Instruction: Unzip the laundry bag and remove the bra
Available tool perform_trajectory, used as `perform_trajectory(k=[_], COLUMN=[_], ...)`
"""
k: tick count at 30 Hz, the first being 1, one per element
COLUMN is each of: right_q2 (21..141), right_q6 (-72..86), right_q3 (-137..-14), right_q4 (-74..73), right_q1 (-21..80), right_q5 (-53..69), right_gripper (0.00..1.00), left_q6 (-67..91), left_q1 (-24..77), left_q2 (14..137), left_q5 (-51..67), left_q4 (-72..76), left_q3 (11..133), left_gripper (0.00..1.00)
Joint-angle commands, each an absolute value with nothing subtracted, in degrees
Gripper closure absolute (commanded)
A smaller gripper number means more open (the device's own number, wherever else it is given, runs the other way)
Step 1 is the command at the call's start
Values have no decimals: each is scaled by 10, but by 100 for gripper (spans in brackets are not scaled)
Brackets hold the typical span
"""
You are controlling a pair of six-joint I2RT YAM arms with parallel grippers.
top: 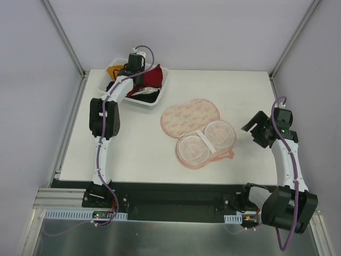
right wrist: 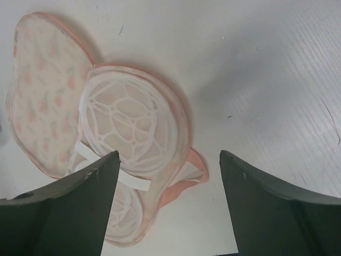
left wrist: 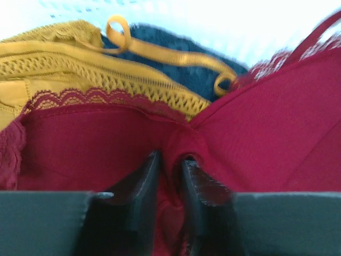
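The pale pink laundry bag (top: 191, 118) lies open in the middle of the table, its two whitish cups (top: 213, 136) facing up; it also shows in the right wrist view (right wrist: 50, 90). The dark red bra (top: 152, 77) is in the clear bin (top: 160, 93) at the back left. My left gripper (left wrist: 170, 162) is down in the bin, opening around a fold of the bra (left wrist: 266, 122). My right gripper (right wrist: 169, 157) is open and empty, held above the table to the right of the bag.
The bin also holds a mustard-yellow garment (left wrist: 64, 58) and dark blue lace (left wrist: 165, 64) beside the bra, with black and white clothes (top: 146, 95) in its near part. A pink strap loop (right wrist: 194, 173) sticks out from the bag's near right edge.
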State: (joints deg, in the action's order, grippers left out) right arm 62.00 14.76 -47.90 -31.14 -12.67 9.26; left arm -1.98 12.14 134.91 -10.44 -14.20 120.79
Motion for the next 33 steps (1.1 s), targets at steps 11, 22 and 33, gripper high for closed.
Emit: perform_trajectory(k=[11,22,33], right_q2=[549,496,461], right_q6=[150,131,83], right_q3=[-505,-533,-596], right_q4=[-328,-380,-478], right_q1=[-127,-95,54], right_q5=[98,73,-208], right_gripper=[20,13,1], left_q6=[-31,46,218], left_q1=[133,185,256], left_q2=[1129,880,630], left_q5=[-73,-70,-59], left_q4=[-157,-197,-198], left_q3=[1150,942,625], left_gripper=[1,1,1])
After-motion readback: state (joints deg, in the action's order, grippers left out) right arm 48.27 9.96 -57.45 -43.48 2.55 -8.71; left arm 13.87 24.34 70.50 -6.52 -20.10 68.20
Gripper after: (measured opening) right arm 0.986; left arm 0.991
